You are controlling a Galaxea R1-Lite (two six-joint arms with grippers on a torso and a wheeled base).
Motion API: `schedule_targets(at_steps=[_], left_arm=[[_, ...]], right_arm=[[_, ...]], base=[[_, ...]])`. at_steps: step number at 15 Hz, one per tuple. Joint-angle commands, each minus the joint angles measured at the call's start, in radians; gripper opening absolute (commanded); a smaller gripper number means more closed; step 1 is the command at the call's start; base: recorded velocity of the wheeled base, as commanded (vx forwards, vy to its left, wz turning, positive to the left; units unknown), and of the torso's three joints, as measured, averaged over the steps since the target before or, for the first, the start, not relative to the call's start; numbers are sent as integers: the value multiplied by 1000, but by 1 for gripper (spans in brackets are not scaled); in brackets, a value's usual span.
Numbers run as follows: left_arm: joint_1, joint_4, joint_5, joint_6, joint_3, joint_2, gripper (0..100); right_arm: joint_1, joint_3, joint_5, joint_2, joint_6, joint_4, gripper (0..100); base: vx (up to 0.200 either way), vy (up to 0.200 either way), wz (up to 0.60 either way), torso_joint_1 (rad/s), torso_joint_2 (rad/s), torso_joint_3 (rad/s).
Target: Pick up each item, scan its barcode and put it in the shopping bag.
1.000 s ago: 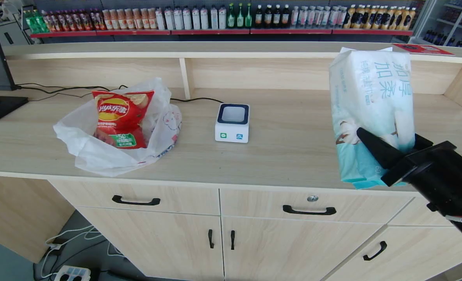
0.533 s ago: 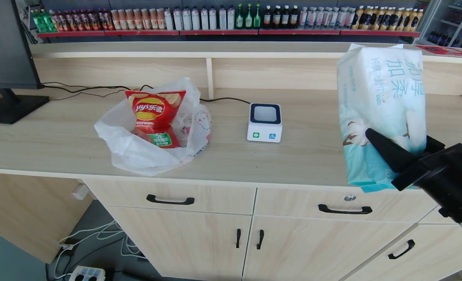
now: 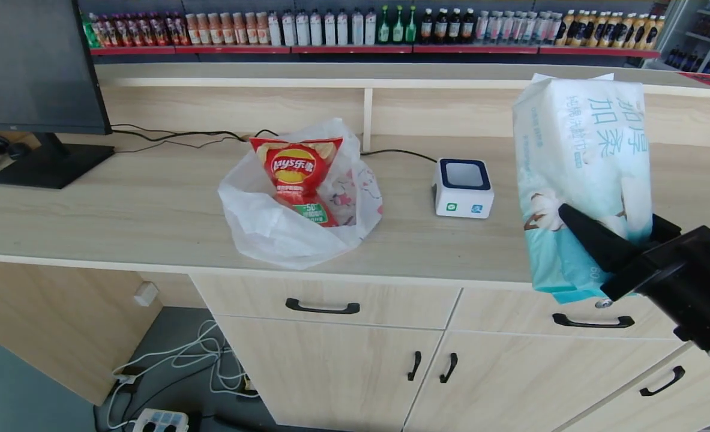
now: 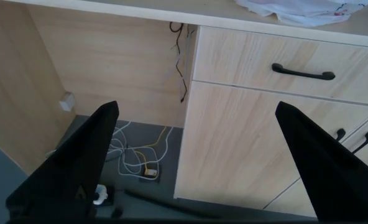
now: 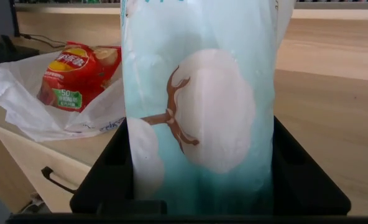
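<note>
The left end effector (image 4: 196, 109) hangs with its fingers spread apart, below the worktop (image 3: 150, 210). Mid-frame, the shopping bag (image 3: 270, 228) holds a red chip packet (image 3: 297, 174), with the scanner (image 3: 463, 188) just right of it. At the right edge, the right end effector (image 3: 610, 225) is clamped on the upright tissue pack (image 3: 580, 144), lifted over the worktop's front edge.

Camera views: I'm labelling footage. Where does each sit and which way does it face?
Head: on the head, looking down at the counter; right end effector holds a tissue pack.
Left wrist: low, facing the drawers; the open left end effector frames them.
Right wrist: over the right end effector, past the pack toward the shopping bag.
Shared: head and right wrist show the chips.
</note>
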Motion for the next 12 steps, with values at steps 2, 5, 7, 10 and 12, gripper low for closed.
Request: schedule_targets(at_steps=[2, 5, 7, 10, 12], left_arm=[[1, -1, 0, 0, 0, 0, 100], [1, -1, 0, 0, 0, 0, 100], [1, -1, 0, 2, 0, 0, 100], [1, -1, 0, -3, 0, 0, 100], [1, -1, 0, -1, 0, 0, 100]], right_arm=[[24, 46, 0, -17, -1, 0, 0], [34, 68, 0, -23, -1, 0, 0], [39, 89, 0, -23, -2, 0, 0], [39, 109, 0, -20, -1, 2, 0], [39, 131, 0, -7, -4, 2, 0]], base=[[0, 100, 0, -1, 1, 4], [67, 0, 0, 1, 1, 1], [200, 0, 0, 0, -2, 5], [200, 0, 0, 2, -1, 2], [0, 0, 0, 0, 0, 0]])
